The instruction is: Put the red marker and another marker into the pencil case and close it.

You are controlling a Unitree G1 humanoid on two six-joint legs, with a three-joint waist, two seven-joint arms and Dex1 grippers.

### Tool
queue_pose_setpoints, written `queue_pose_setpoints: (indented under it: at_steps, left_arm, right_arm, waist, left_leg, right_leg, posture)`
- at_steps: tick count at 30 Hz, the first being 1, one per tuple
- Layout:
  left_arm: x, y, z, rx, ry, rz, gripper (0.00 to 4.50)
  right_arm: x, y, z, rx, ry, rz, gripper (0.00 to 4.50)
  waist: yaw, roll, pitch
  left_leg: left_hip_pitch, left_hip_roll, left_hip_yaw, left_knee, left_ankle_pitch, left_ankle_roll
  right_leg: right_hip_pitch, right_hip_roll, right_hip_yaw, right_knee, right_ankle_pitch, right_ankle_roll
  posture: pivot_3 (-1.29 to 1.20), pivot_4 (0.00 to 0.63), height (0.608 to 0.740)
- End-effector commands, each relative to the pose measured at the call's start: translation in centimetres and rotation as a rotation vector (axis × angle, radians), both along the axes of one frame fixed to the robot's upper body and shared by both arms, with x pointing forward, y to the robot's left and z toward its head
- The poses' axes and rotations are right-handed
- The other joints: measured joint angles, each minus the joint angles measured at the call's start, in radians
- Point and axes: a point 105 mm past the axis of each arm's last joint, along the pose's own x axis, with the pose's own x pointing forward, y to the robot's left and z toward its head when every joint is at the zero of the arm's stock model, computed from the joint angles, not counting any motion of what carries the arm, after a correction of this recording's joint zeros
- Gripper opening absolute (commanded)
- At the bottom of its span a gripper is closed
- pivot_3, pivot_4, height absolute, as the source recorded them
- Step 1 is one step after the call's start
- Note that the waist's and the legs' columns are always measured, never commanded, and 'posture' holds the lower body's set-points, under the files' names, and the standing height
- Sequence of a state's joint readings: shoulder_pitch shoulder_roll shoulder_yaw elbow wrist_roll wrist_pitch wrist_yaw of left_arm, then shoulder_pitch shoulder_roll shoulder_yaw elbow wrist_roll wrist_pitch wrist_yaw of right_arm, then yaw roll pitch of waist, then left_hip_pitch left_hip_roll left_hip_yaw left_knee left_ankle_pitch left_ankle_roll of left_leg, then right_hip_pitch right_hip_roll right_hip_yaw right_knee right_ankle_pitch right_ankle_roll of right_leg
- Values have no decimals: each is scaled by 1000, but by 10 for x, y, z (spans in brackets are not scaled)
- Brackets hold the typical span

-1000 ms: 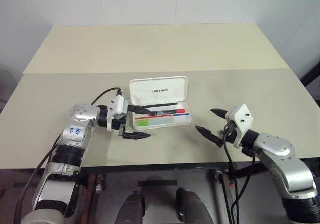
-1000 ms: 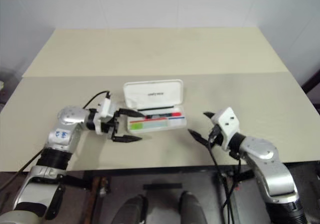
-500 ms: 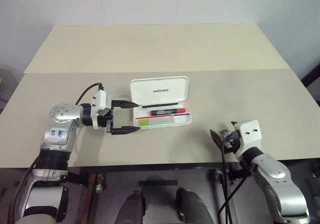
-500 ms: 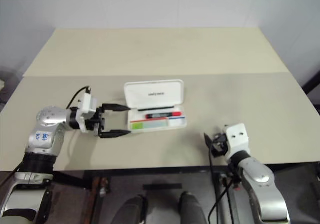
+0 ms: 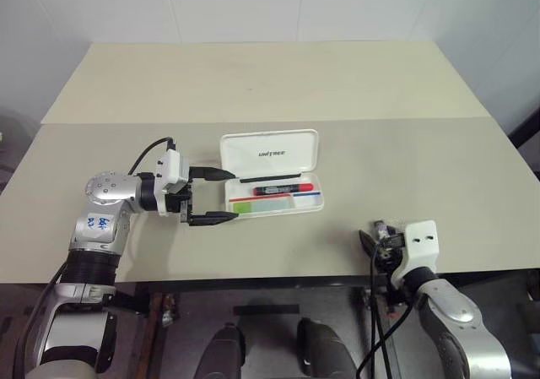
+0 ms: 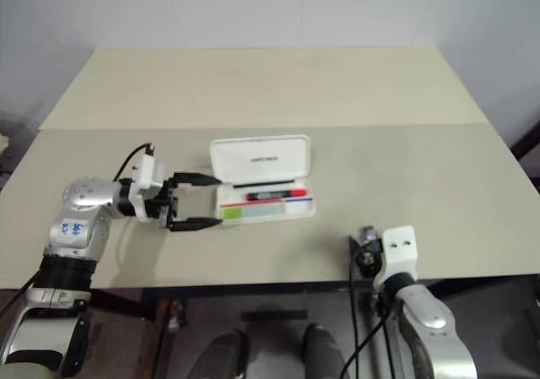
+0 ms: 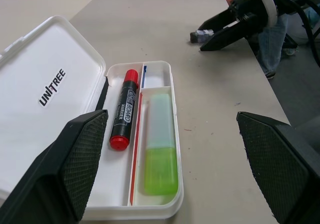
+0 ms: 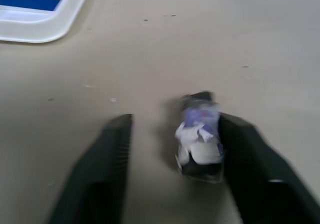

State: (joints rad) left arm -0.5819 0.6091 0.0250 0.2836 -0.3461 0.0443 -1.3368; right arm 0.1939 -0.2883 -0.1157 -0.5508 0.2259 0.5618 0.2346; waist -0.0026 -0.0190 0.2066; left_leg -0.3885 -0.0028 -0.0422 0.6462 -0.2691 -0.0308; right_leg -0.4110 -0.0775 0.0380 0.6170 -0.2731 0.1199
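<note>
The flat white plastic hinged pencil case [image 5: 272, 183] lies open mid-table, lid raised. Inside lie the short black-and-red marker [image 7: 124, 109] and the lime-green marker [image 7: 161, 143], side by side. Left gripper [image 5: 209, 197] hovers beside the case, fingers apart, empty. Right gripper [image 8: 174, 156], near the table's front edge, stands partly parted around a small blurred whitish-purple object [image 8: 198, 140], possibly touching one finger.

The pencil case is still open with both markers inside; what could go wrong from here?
1. The lid stands up from the case while the open left gripper sits beside the tray; a clumsy push might slide the case instead of shutting it.
2. The red marker and green marker lie loose, so a jolt might shift them and block the lid.
3. A small wrapped object lies between the right gripper's fingers near the table edge and might get knocked off.
</note>
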Motion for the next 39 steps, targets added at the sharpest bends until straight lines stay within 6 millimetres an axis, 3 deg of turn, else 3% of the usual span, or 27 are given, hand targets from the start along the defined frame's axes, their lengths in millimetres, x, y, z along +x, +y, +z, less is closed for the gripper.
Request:
queue_pose_setpoints:
  at_steps: [1, 3, 4, 7, 17, 23, 33, 39]
  left_arm:
    - [0, 0, 12, -4, -47, -14, 4379]
    - [0, -1, 13, -4, -49, -14, 4379]
    - [0, -1, 12, -5, -50, -12, 4379]
    - [-1, 0, 11, -8, -50, -8, 4379]
    - [-4, 5, 4, 3, -45, 16, 4379]
    - [-7, 9, 3, 8, -49, 39, 4379]
    - [-15, 13, 2, 8, -49, 76, 4379]
    - [-18, 16, 3, 8, -54, 100, 4379]
  right_arm:
    - [1, 3, 9, 17, -42, 14, 1276]
    - [3, 5, 12, 33, -52, 34, 469]
    - [7, 11, 18, 30, -74, 80, 385]
    - [18, 32, 41, -15, -167, 278, 385]
    - [48, 54, 82, -240, -258, 868, 385]
    - [65, 69, 80, -339, -245, 1188, 385]
    - [89, 98, 73, -340, -236, 1339, 385]
    - [98, 95, 68, -358, -207, 1345, 385]
  waist:
    - [0, 0, 0]
    - [-1, 0, 0]
    - [-1, 0, 0]
    - [-12, 0, 0]
    - [-25, 0, 0]
    - [-28, -1, 1]
    - [-29, 0, 1]
    - [-28, 0, 1]
  left_leg:
    - [0, 0, 0, 0, 0, 0]
    - [0, 0, 0, 1, 0, 0]
    - [0, 0, 0, 1, 0, 0]
    - [0, 0, 2, 0, 0, 0]
    - [0, 0, 0, 0, 0, 0]
    - [0, 1, 1, 0, 0, 0]
    - [0, 0, 1, 0, 0, -1]
    - [0, 1, 1, -1, 0, -2]
  right_leg:
    - [0, 0, 0, 0, 0, 0]
    - [0, 0, 0, 0, 0, 0]
    - [0, 0, 0, 0, 0, 0]
    - [0, 0, 0, 0, 0, 0]
    - [0, 0, 0, 0, 0, 1]
    - [0, 1, -1, 0, 0, 1]
    - [-1, 0, 0, 0, 1, 1]
    - [-2, 0, -1, 2, 0, 1]
  posture:
    - [0, 150, 740]
    - [0, 150, 740]
    - [0, 150, 740]
    - [0, 150, 740]
    - [0, 150, 740]
    - [0, 150, 740]
    - [0, 150, 740]
    - [0, 150, 740]
